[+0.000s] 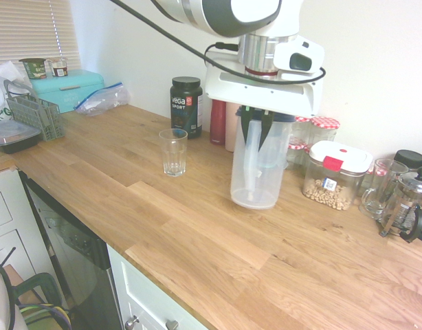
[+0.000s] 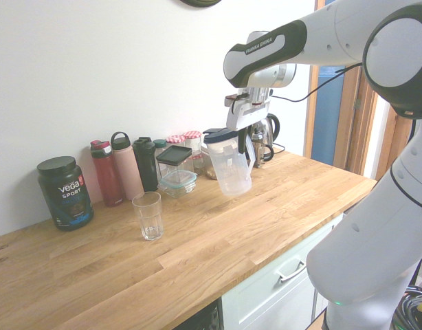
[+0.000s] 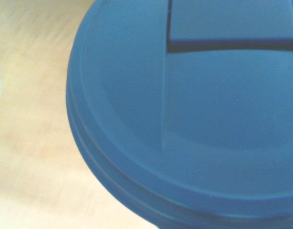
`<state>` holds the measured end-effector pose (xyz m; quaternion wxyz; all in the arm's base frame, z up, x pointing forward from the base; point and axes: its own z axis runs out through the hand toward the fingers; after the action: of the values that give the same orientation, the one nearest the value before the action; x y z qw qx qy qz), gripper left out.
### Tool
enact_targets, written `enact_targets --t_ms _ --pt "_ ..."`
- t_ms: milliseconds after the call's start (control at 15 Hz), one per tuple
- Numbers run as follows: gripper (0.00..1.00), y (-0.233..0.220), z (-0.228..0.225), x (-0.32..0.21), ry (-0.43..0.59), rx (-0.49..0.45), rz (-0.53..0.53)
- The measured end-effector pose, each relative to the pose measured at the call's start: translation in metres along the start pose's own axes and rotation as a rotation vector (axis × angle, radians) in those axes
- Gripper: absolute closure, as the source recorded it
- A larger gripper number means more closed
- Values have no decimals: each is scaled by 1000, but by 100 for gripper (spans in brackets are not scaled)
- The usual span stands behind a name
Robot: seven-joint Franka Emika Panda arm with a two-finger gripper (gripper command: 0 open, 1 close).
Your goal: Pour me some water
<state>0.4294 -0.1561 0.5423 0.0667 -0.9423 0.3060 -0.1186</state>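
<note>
A tall frosted plastic jug [image 1: 258, 168] [image 2: 232, 170] with a blue lid [image 3: 194, 109] is held nearly upright, its base low over the wooden counter [image 1: 197, 227]. My gripper [image 1: 256, 127] [image 2: 244, 141] comes down from above and is shut on the jug's handle at the top. No water is visible through the frosted wall. A small clear drinking glass [image 1: 173, 152] [image 2: 148, 215] stands upright on the counter, apart from the jug, toward the black tub. The blue lid fills most of the wrist view.
Along the wall stand a black Vega Sport tub [image 1: 186, 104] [image 2: 65, 192], bottles [image 2: 128, 165], jars and a lidded food container [image 1: 336, 175]. A French press [image 1: 409, 203] and glass mug sit beyond the jug. A dish rack [image 1: 36, 113] and teal box [image 1: 67, 88] are at the far end.
</note>
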Motion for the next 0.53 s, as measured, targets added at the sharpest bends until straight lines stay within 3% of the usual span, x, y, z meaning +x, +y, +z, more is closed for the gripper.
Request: enact_targets --t_ms 333,533 --pt "100 14 13 -1 161 62 221" --pt "100 32 21 -9 180 60 287"
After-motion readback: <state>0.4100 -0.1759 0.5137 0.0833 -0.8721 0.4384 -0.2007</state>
